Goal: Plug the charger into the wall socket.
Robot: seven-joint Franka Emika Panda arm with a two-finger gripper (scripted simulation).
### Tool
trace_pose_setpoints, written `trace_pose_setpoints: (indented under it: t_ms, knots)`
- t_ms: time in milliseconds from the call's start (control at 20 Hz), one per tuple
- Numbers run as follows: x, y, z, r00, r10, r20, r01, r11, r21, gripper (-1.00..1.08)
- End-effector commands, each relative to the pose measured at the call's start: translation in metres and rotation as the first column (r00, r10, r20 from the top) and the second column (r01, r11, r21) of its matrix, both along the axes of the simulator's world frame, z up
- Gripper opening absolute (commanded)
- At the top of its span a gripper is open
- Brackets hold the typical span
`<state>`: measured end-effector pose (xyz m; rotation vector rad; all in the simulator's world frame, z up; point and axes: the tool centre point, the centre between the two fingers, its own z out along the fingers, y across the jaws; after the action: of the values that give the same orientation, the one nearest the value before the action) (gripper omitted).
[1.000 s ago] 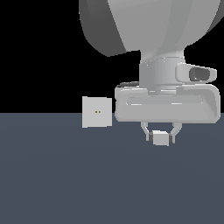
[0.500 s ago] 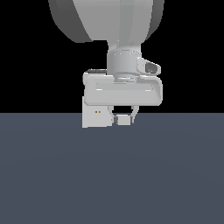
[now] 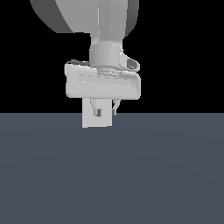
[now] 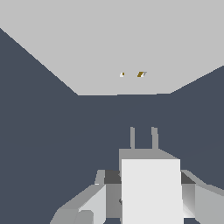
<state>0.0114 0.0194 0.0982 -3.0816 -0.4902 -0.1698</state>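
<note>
— Charger [image 4: 150, 192]: where is it?
— Clamped between the fingers [image 4: 87, 203] of my gripper [image 3: 105, 110], two prongs pointing at the wall socket [image 4: 109, 48].
— Touching?
— Apart; dark floor [image 4: 39, 131] shows between prong tips and plate. In the exterior view I hang directly before the socket, hiding its upper part.

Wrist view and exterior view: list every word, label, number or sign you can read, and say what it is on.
None in either view. The wall socket carries only two tiny dots, no lettering. The charger, held in the gripper, has plain faces and two bare prongs. The floor is unmarked.
</note>
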Motion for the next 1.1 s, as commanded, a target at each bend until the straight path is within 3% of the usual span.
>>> trace_pose_setpoints:
  t_ms: [0, 550, 1050]
  knots:
    - [0.0, 0.004, 0.002, 1.0, 0.021, -0.001, -0.021, 1.0, 0.0, -1.0]
    - [0.002, 0.006, 0.002, 1.0, 0.023, -0.001, -0.023, 1.0, 0.0, -1.0]
    - [0.031, 0.016, 0.002, 1.0, 0.022, -0.001, -0.022, 1.0, 0.0, -1.0]
